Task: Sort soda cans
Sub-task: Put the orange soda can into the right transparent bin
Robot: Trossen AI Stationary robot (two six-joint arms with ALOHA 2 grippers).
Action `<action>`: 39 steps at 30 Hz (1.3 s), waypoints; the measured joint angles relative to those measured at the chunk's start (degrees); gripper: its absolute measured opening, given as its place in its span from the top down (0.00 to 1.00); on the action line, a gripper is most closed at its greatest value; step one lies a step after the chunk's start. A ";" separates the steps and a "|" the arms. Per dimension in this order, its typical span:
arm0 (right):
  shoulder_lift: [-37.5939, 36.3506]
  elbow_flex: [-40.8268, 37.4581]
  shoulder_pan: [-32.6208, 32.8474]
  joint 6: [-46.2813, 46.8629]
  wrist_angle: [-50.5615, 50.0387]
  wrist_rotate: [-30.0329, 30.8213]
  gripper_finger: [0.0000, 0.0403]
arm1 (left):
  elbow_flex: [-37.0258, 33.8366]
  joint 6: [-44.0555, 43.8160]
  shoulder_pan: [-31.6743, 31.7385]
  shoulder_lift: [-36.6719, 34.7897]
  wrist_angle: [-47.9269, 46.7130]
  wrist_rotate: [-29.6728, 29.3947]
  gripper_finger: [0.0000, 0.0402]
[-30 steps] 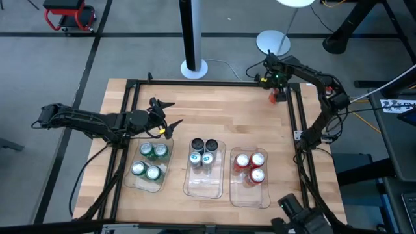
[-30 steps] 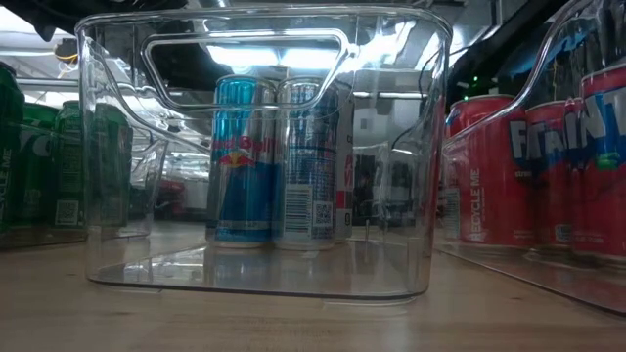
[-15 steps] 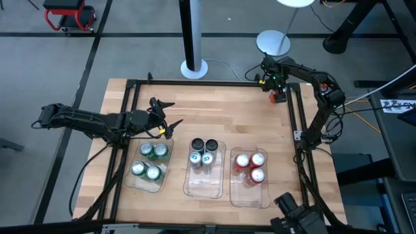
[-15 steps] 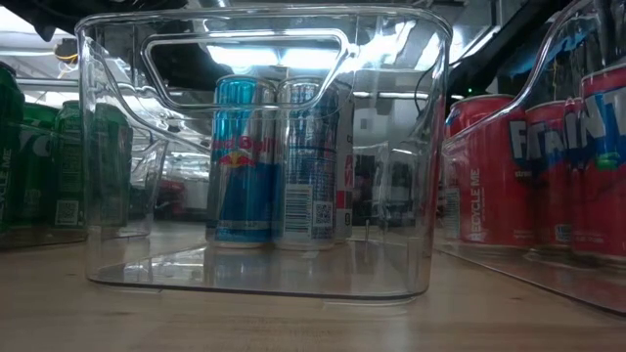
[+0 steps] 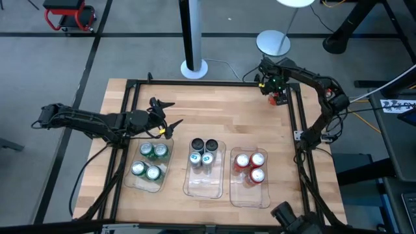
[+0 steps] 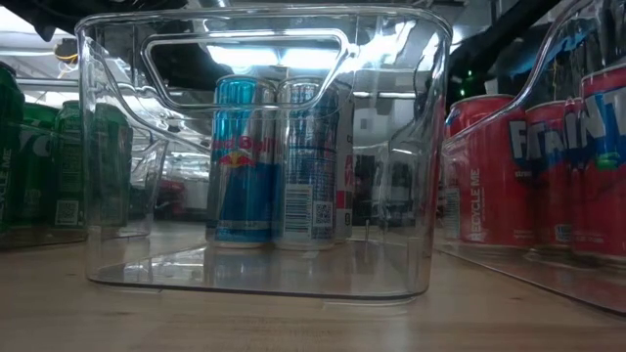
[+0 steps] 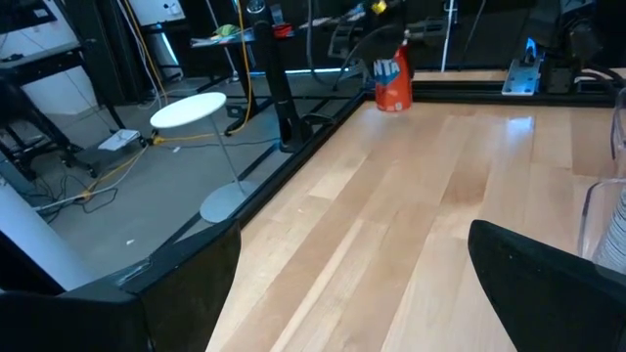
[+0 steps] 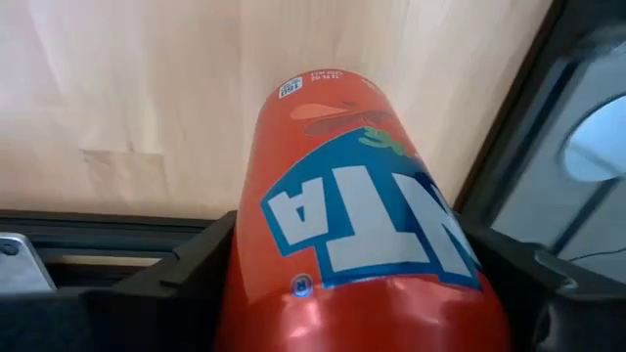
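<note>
My right gripper is clamped round the last red can at the far right corner of the table. It's smooth & round, prob slippery; thin sides dent, so I grip mid-body. Can't tell if it's full. Left gripper hangs wide open near the green cans.

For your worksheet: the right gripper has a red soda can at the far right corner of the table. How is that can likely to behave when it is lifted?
The red soda can is a smooth, glossy cylinder, so it may slip in the right gripper, whose fingers flank its sides. It looks rigid, though probably thin-walled and dentable. Laid down, it would likely roll.
</note>
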 joint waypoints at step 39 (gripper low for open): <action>-7.76 26.01 53.53 23.09 -14.12 -4.30 0.28 | 0.00 0.16 0.00 0.00 0.00 0.00 0.03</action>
